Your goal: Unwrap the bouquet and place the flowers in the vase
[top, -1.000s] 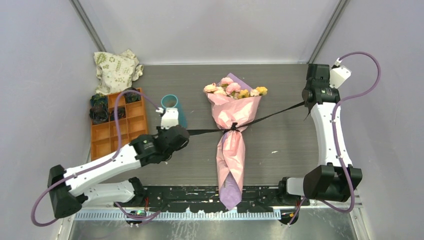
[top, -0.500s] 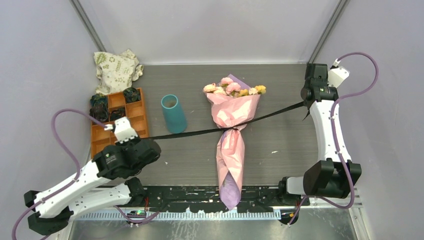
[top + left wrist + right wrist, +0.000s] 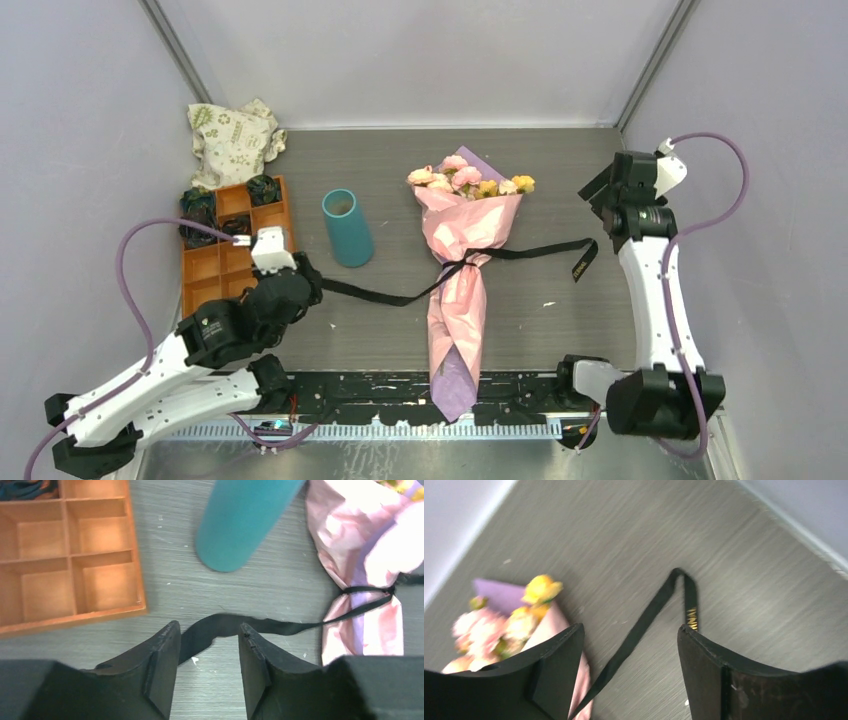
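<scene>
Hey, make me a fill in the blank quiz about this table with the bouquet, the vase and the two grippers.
1. The teal vase stands ____ between the orange tray and the bouquet.
2. The left gripper and right gripper both have their jaws ____.
3. The black ribbon's gold-printed end lies nearer the ____ gripper.
4. The printed cloth bag sits in the table's far ____ corner.
Missing words: upright; open; right; left.
</scene>
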Robot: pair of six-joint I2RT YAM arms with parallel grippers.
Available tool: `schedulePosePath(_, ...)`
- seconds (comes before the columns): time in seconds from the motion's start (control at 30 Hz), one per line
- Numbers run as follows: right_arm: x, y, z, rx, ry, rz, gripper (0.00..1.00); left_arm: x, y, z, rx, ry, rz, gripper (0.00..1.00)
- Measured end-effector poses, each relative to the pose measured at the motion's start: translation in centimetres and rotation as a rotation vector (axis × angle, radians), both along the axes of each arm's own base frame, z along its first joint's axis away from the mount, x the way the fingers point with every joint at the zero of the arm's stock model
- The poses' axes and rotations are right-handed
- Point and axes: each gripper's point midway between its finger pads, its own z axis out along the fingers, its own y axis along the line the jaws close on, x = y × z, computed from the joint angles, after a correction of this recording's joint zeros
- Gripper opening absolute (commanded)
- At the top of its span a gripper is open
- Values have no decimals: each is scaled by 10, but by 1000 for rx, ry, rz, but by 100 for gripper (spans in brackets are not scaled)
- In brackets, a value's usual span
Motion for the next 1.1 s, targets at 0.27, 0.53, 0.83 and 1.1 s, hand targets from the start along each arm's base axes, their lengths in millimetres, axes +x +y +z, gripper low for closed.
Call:
schedulePosePath(0.27,-7,97,22,156,-184,346,68,16,-63,25,-17,-54,-245,54)
schedulePosePath(0.53,-37,217,-90,210,119,712,56,29,-157,22,-94,-45,-508,14)
schedulePosePath(0.83,-47,240,-141,182,276,777,54,8,-236,-97,-71,178,-696,8)
schedulePosePath(1.1,-39,246,-169,169,329,771,53,9,-276,-131,-100,248,-752,7)
